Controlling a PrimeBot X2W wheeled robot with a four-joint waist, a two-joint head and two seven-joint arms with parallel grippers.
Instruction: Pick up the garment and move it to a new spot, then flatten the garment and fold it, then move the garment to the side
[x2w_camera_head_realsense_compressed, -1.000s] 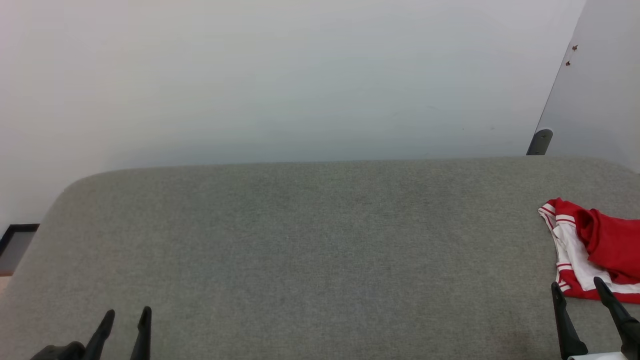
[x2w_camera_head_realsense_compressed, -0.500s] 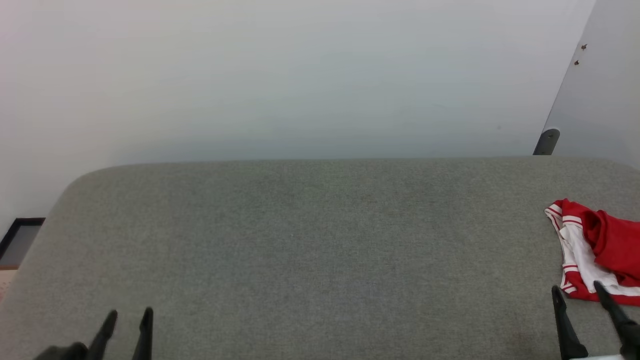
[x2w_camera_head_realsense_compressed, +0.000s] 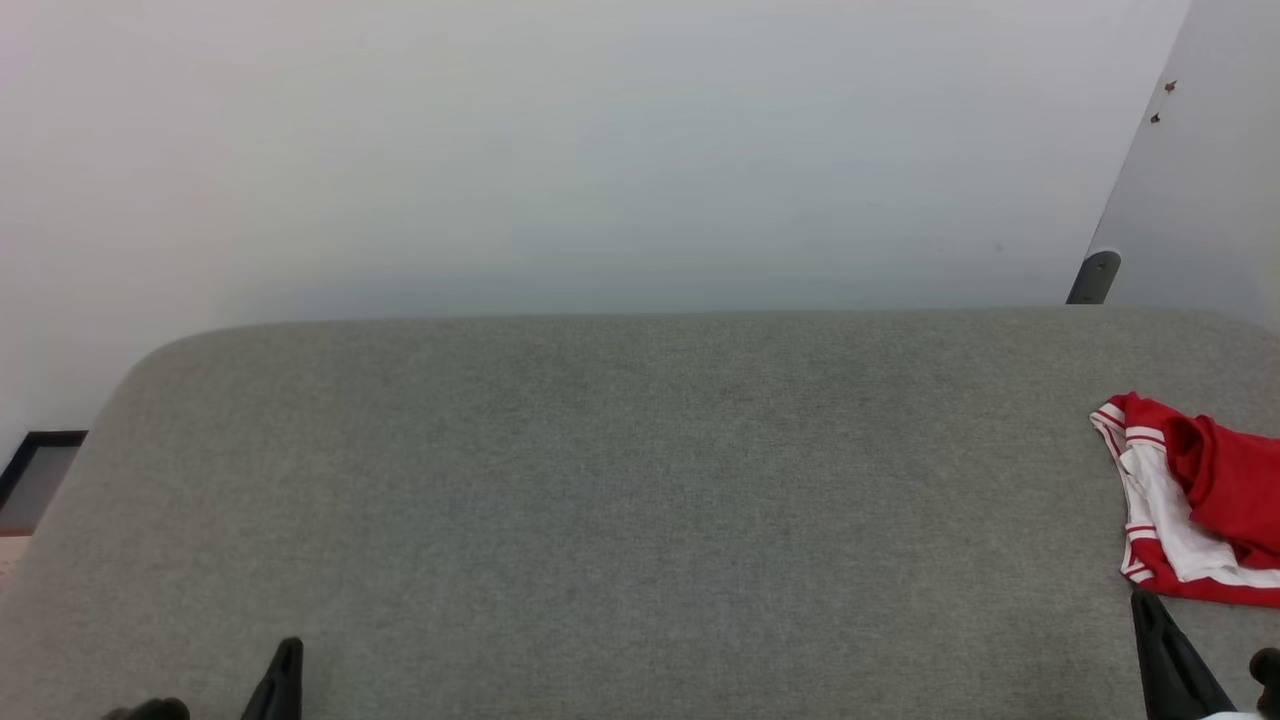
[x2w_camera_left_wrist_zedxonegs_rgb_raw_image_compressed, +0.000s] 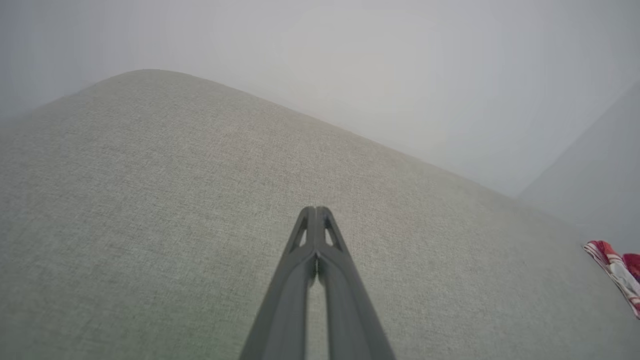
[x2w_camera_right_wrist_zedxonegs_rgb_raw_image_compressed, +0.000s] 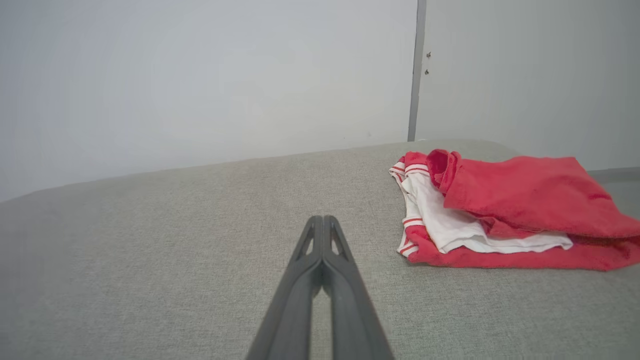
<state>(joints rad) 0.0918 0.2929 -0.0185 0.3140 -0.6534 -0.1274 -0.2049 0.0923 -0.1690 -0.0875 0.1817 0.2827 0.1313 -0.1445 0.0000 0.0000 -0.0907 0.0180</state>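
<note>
- Left gripper (x2w_camera_left_wrist_zedxonegs_rgb_raw_image_compressed: 316, 209): over the near left part of the cushion (x2w_camera_head_realsense_compressed: 600, 480). Its two fingers are pressed together, clenched on nothing. I judge it is held there to keep clear of the cloth.
- Cushion: one grey upholstered top with nothing lying across its middle, which would give room to spread cloth flat. A pale wall (x2w_camera_head_realsense_compressed: 600, 150) stands behind the cushion's far edge.
- Right gripper (x2w_camera_right_wrist_zedxonegs_rgb_raw_image_compressed: 323, 218): over the cushion's near right part. Its two fingers are likewise clamped together and empty. The tips are near the garment, just off its left edge, and do not touch it.
- Garment (x2w_camera_right_wrist_zedxonegs_rgb_raw_image_compressed: 500, 200): one red shirt at the cushion's right end. It lies in loose layers, red over white over red, with the striped trim at its left edge. Nothing holds it.
- That lie fits two stages: a heap waiting to be lifted toward the cushion's middle, or a roughly folded shirt set aside at the cushion's right end. The pictures do not settle which.
- Count: two grippers with two fingers each, one garment, one cushion.
</note>
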